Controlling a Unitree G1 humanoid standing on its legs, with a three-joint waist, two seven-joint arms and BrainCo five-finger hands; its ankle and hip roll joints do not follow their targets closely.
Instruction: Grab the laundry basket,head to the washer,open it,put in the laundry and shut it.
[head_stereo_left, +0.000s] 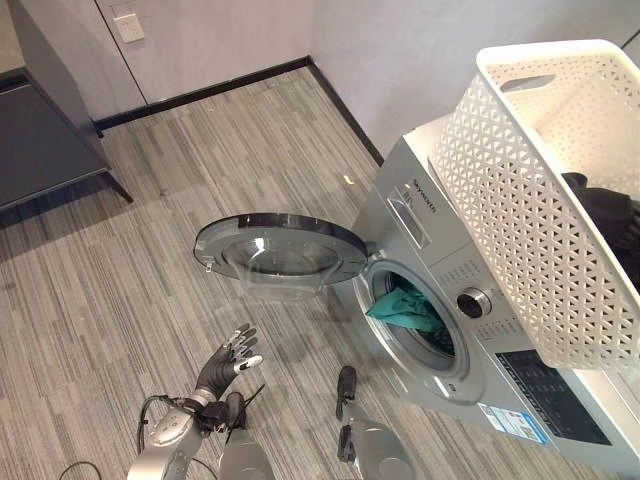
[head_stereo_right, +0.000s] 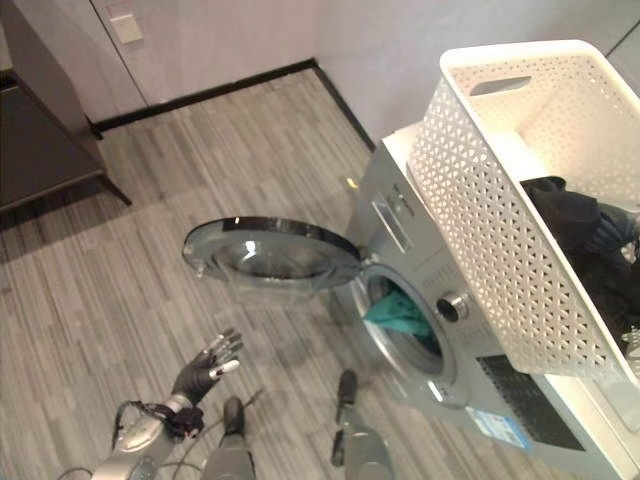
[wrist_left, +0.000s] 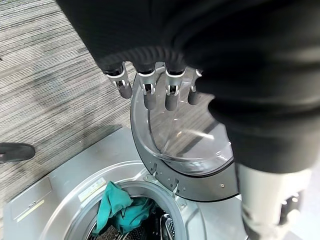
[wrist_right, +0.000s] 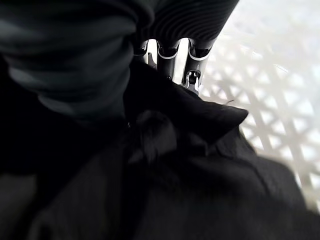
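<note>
White lattice basket, dark laundry

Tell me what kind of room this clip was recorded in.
Probably a home laundry corner: a silver front-loading washer against the wall, door open, teal cloth in its drum, a white laundry basket of dark clothes on top, and wood-look floor.

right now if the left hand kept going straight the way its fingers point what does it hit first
Probably the open washer door: the left hand points its straight fingers at its glass, though the gap between them is hard to judge.
</note>
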